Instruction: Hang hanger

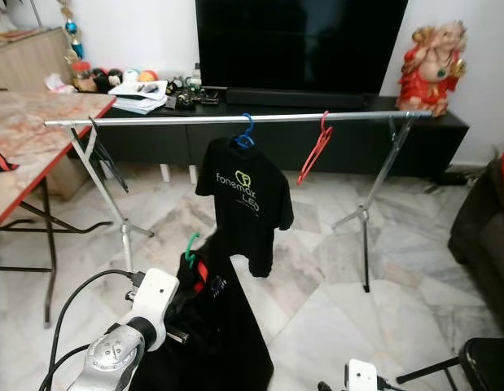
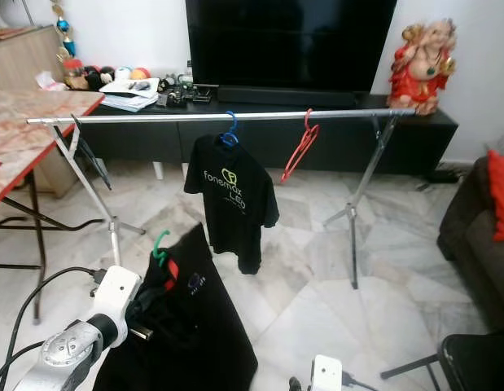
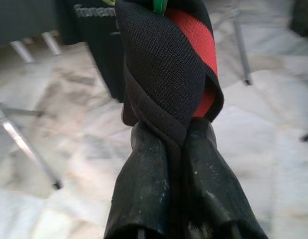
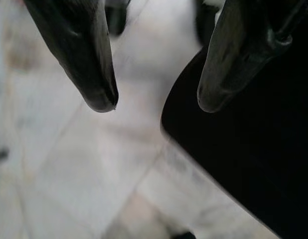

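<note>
A silver clothes rail (image 1: 235, 119) spans the room on two stands. A black printed T-shirt (image 1: 245, 204) hangs from it on a blue hanger (image 1: 246, 134), and a bare red hanger (image 1: 315, 151) hangs to its right. Low at the left, my left gripper (image 3: 176, 132) is shut on a black garment with a red stripe (image 1: 207, 326) that sits on a green hanger (image 1: 190, 247), below and in front of the rail. My right gripper (image 4: 156, 102) is open, low at the right, with only the floor and a dark edge between its fingers.
A marble-topped folding table (image 1: 32, 147) stands at the left. Behind the rail are a black TV console (image 1: 276, 130), a large TV and a red figurine (image 1: 431, 69). A dark sofa (image 1: 484, 228) is at the right, and a black chair (image 1: 479, 362) at the lower right.
</note>
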`<state>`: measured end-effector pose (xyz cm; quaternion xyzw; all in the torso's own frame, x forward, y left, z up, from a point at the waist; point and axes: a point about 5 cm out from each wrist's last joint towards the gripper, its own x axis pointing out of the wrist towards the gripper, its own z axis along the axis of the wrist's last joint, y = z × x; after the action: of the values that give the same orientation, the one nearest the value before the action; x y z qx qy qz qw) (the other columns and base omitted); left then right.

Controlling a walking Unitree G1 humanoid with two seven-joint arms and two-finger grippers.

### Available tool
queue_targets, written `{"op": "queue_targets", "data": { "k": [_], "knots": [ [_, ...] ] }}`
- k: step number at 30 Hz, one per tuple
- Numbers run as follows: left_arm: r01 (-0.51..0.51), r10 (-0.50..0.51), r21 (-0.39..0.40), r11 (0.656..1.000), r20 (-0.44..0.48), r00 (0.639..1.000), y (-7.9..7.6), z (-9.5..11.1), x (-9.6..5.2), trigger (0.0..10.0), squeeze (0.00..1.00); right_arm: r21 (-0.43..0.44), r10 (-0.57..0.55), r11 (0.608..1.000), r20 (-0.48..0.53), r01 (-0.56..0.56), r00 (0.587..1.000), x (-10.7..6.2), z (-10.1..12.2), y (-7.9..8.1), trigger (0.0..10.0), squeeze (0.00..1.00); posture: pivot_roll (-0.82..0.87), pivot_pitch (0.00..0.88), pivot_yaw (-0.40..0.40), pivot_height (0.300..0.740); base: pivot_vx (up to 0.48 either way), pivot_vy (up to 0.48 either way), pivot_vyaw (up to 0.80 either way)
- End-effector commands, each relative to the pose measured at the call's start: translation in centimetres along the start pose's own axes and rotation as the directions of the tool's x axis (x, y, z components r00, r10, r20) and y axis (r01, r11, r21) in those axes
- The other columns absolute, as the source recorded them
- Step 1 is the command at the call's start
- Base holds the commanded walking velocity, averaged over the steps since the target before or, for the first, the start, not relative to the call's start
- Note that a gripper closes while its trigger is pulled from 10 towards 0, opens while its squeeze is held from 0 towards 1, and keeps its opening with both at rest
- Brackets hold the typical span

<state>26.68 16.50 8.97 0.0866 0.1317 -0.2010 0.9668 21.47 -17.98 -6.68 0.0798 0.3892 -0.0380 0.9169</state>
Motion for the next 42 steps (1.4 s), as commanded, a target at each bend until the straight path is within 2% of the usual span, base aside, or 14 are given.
{"op": "queue_targets", "data": {
  "k": [1, 5, 7, 9, 11, 12, 13, 15, 20, 23, 25, 30, 35, 42],
  "knots": [
    [0.048, -0.049, 0.024, 0.999, 0.067, 0.997, 0.0, 2.4, 0.2, 10.0, 0.00, -0.038, 0.028, 0.999, 0.131, -0.023, 0.991, 0.5, 3.6, 0.0, 10.0, 0.00, 0.15, 0.005, 0.003, 0.740, 0.000, 0.000, 0.00],
    [0.105, -0.107, 0.028, 0.994, 0.074, 0.992, -0.2, 3.7, 0.5, 10.0, 0.00, -0.085, 0.102, 0.993, 0.243, -0.084, 0.965, 0.6, 6.9, 0.7, 10.0, 0.00, 0.15, 0.004, 0.007, 0.740, 0.000, 0.000, 0.00],
    [0.179, -0.181, 0.031, 0.983, 0.057, 0.982, -0.7, 4.9, 0.8, 10.0, 0.00, -0.144, 0.244, 0.968, 0.336, -0.206, 0.910, 0.5, 10.1, 2.1, 10.0, 0.00, 0.13, 0.006, 0.014, 0.740, 0.000, 0.000, 0.00],
    [0.211, -0.213, 0.039, 0.977, 0.045, 0.976, -0.9, 5.1, 0.9, 10.0, 0.00, -0.164, 0.296, 0.953, 0.347, -0.253, 0.890, 0.4, 10.8, 2.5, 10.0, 0.00, 0.13, 0.006, 0.015, 0.740, 0.000, 0.000, 0.00],
    [0.315, -0.314, 0.047, 0.948, -0.029, 0.949, -1.7, 5.6, 1.1, 10.0, 0.00, -0.302, 0.476, 0.870, 0.309, -0.390, 0.824, 0.0, 12.1, 3.9, 10.0, 0.00, 0.12, 0.001, 0.020, 0.740, 0.000, 0.000, 0.00],
    [0.315, -0.314, 0.047, 0.948, -0.029, 0.949, -1.7, 5.6, 1.1, 10.0, 0.00, -0.302, 0.476, 0.870, 0.309, -0.390, 0.824, 0.0, 12.1, 3.9, 10.0, 0.00, 0.12, 0.001, 0.020, 0.740, 0.000, 0.000, 0.00],
    [0.342, -0.341, 0.054, 0.938, -0.034, 0.939, -1.9, 6.2, 1.3, 10.0, 0.00, -0.348, 0.556, 0.818, 0.282, -0.457, 0.782, -0.3, 12.4, 4.3, 10.0, 0.00, 0.12, 0.001, 0.020, 0.740, 0.000, 0.000, 0.00],
    [0.361, -0.360, 0.046, 0.931, -0.025, 0.932, -1.9, 7.2, 1.5, 10.0, 0.00, -0.368, 0.616, 0.775, 0.256, -0.514, 0.745, -0.5, 12.6, 4.5, 10.0, 0.00, 0.12, 0.000, 0.018, 0.740, 0.000, 0.000, 0.00],
    [0.397, -0.395, 0.048, 0.917, -0.045, 0.918, -2.6, 9.3, 2.1, 10.0, 0.00, -0.388, 0.679, 0.719, 0.213, -0.577, 0.703, -0.7, 12.7, 4.6, 10.0, 0.00, 0.13, 0.000, 0.008, 0.740, 0.000, 0.000, 0.00],
    [0.442, -0.440, 0.043, 0.896, -0.061, 0.896, -4.0, 10.1, 2.4, 10.0, 0.00, -0.413, 0.758, 0.626, 0.124, -0.661, 0.641, -1.0, 12.0, 5.3, 10.0, 0.00, 0.12, 0.000, 0.001, 0.740, 0.000, 0.000, 0.00],
    [0.450, -0.448, 0.023, 0.893, -0.052, 0.892, -4.5, 10.5, 2.6, 10.0, 0.00, -0.417, 0.783, 0.594, 0.103, -0.688, 0.613, -1.1, 11.7, 5.6, 10.0, 0.00, 0.12, 0.000, -0.002, 0.740, 0.000, 0.000, 0.00],
    [0.485, -0.485, 0.003, 0.875, -0.035, 0.874, -5.8, 11.7, 2.6, 10.0, 0.00, -0.385, 0.731, 0.667, 0.176, -0.637, 0.659, -0.8, 12.1, 5.4, 10.0, 0.00, 0.12, 0.000, -0.013, 0.740, 0.000, 0.000, 0.00],
    [0.512, -0.511, 0.018, 0.859, -0.032, 0.859, -6.6, 12.2, 2.3, 10.0, 0.00, -0.387, 0.728, 0.670, 0.172, -0.634, 0.664, -0.8, 12.1, 5.3, 10.0, 0.00, 0.13, 0.000, -0.018, 0.740, 0.000, 0.000, 0.00],
    [0.534, -0.533, 0.005, 0.846, -0.023, 0.846, -7.6, 12.6, 2.2, 10.0, 0.00, -0.386, 0.638, 0.756, 0.254, -0.529, 0.726, -0.6, 12.8, 4.8, 10.0, 0.00, 0.13, 0.000, -0.022, 0.740, 0.000, 0.000, 0.00]
  ]
}}
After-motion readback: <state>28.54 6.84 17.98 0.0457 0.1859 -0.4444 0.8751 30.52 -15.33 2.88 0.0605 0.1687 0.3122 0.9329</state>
